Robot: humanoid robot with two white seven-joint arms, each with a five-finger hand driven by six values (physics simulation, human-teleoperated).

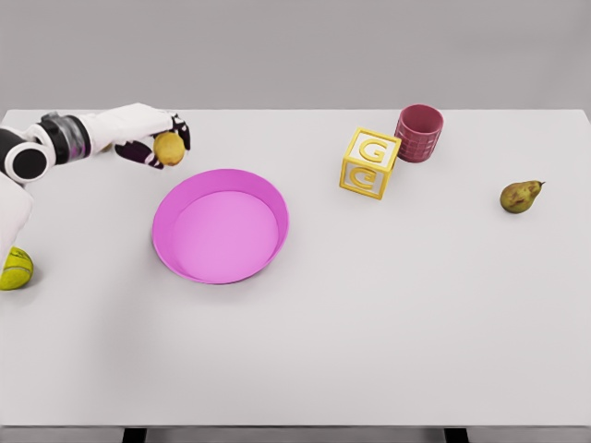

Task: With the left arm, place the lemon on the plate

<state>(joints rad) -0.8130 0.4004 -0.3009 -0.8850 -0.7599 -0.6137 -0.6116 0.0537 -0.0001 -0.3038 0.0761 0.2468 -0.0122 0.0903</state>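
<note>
**Lemon in the left hand, beside the plate**

One of each thing on the white table (388, 314): one lemon (169, 149), one pink plate (221, 225), one yellow letter block (370, 163), one dark pink cup (419, 133), one pear (520, 196) and one yellow-green ball (15, 269) at the left edge. One arm is in view, the left, coming in from the left edge.

The left hand (157, 140) has its fingers curled around the lemon, gripping it. The lemon sits just past the plate's far left rim, not over the dish. It looks nearly round from here, slightly taller than wide; which way its tip points cannot be told.

The block stands just beside the cup, to the plate's right. The pear lies well apart, far right, stem pointing right.
</note>
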